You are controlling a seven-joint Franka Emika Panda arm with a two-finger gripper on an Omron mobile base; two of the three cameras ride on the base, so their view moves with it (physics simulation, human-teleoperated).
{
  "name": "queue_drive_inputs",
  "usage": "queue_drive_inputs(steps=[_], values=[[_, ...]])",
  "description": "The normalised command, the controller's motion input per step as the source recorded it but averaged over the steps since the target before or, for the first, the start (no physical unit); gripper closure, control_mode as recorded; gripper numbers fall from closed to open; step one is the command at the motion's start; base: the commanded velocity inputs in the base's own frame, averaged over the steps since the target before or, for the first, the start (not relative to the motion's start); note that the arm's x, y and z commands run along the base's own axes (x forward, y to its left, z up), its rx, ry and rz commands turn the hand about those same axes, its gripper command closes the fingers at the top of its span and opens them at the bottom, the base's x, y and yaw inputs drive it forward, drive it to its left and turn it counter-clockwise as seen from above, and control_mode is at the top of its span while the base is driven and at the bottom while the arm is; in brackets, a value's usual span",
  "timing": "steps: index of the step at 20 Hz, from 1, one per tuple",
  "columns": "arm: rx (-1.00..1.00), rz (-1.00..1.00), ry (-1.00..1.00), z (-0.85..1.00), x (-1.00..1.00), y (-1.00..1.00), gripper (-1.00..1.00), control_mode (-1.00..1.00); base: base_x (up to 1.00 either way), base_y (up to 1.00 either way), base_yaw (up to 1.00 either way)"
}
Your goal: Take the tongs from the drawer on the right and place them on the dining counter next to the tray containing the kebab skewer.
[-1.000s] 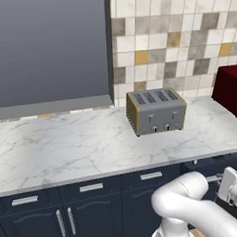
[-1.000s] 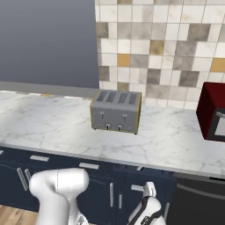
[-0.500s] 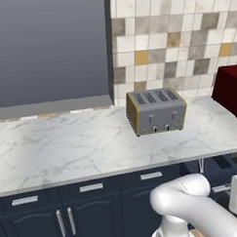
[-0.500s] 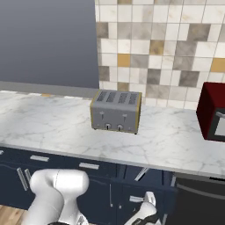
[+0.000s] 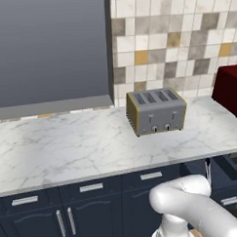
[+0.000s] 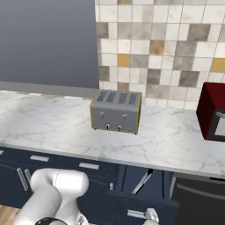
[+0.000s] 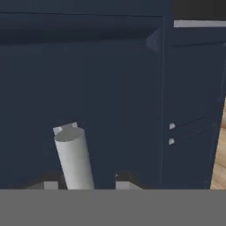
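Observation:
The navy drawer [image 6: 132,193] stands pulled out under the marble worktop, and its open box also shows at the right edge of the left base view, drawer [image 5: 229,178]. Inside it the slim dark tongs [image 6: 143,180] lie slanted. In the hand view my gripper [image 7: 87,183] faces the flat drawer front [image 7: 88,97] at close range. The silver bar handle [image 7: 73,156] runs up between my two fingertips [image 7: 123,180], and the gripper is open around it. The dining counter and the tray are out of view.
A grey four-slot toaster [image 5: 156,111] stands on the marble worktop [image 5: 68,147]. A dark red microwave [image 6: 213,112] sits at the right end. Navy doors with vertical handles [image 5: 65,223] lie below to the left. A tiled wall rises behind.
My hand has sunk low and to the right, leaving the left base view's edge. The drawer has slid further out, and the tongs inside now show.

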Motion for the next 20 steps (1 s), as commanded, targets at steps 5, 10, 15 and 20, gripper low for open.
queue_drive_inputs(steps=[5,10,15,20], values=[[0.00,-0.08,0.04,-0.49,-1.00,-1.00,1.00,-1.00,0.00,0.00,0.00],[0.00,-0.07,0.05,-0.41,-1.00,-1.00,1.00,-1.00,0.00,0.00,0.00],[0.00,-0.06,0.06,-0.09,-1.00,-0.97,-1.00,-1.00,0.00,0.00,0.00],[0.00,-0.04,0.07,0.53,-0.97,-0.72,-1.00,-1.00,0.00,0.00,0.00]])
